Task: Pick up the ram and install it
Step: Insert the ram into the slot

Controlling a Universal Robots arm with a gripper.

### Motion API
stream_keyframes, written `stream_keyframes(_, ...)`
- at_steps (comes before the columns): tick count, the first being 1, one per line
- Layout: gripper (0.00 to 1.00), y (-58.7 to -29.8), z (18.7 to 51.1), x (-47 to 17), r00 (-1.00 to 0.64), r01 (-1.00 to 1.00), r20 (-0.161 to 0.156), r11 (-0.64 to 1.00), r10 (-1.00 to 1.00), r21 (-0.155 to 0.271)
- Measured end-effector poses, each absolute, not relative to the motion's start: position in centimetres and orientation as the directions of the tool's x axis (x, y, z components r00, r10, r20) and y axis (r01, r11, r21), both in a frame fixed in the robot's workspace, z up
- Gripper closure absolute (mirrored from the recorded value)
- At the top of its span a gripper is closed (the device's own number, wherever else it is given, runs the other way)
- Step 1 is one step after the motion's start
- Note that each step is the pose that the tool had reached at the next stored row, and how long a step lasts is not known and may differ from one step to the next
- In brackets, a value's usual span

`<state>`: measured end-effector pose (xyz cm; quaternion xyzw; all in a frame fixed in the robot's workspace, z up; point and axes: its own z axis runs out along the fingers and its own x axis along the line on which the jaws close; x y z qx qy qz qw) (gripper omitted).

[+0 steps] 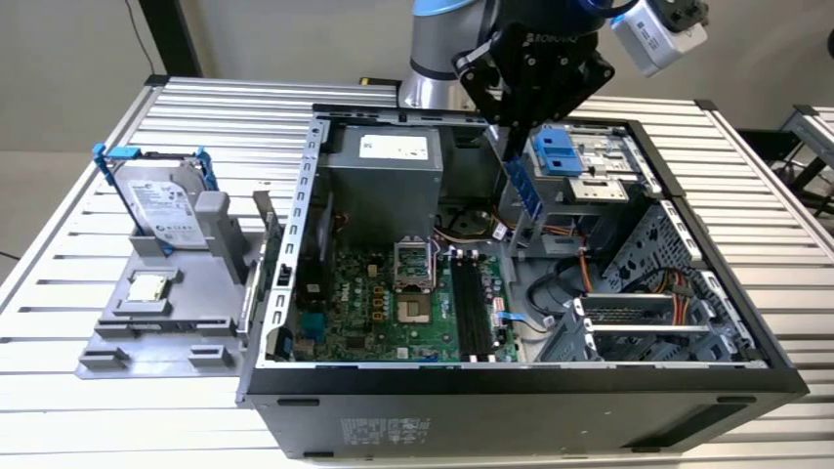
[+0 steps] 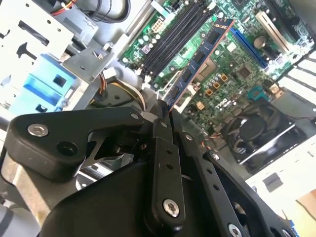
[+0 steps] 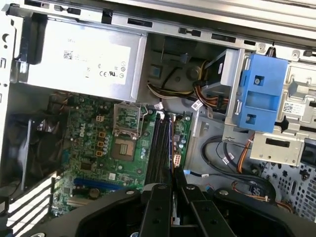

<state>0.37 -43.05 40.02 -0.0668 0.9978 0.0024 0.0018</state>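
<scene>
Plainly the hand (image 1: 506,125) has its fingers (image 2: 159,148) pinched closed on one short end of the ram (image 1: 519,186). The stick hangs lengthwise below them, close to upright with a slight lean. It is in the air over the open case (image 1: 280,293), near the blue bracket (image 1: 558,151) and clear of the board (image 1: 378,318). Nothing touches it but the hand.

In the second wrist view the ram (image 2: 200,59) reaches away from the fingertips toward the board, its free end over the ground beside the slots (image 2: 173,37). In the first wrist view it shows edge-on as a thin line (image 3: 171,148) running much the same way as the slots (image 3: 159,143), so its heading looks about right.

To do this step well, I judge, alignment matters more than speed. The contact edge should meet one slot along its whole length, so a stick held on end must be brought level with the board before it bears down. The notch should match the slot's key. Whether the end latches are open I cannot tell, and they are worth checking.

Pressure ought to go straight down and evenly. A grip at one end invites the far end to ride high or twist, and a skewed push could stress the board. Cables (image 1: 583,278) lie beside the slots and should be kept out from under the stick. The drive (image 1: 163,200), on its stand on the counter (image 1: 195,107), is well apart and no concern.
</scene>
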Motion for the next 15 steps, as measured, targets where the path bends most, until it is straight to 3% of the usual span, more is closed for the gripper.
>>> stream_keyframes(15,1.0,-43.04,40.02,0.54,-0.993,-0.119,-0.004,0.993,-0.119,0.005)
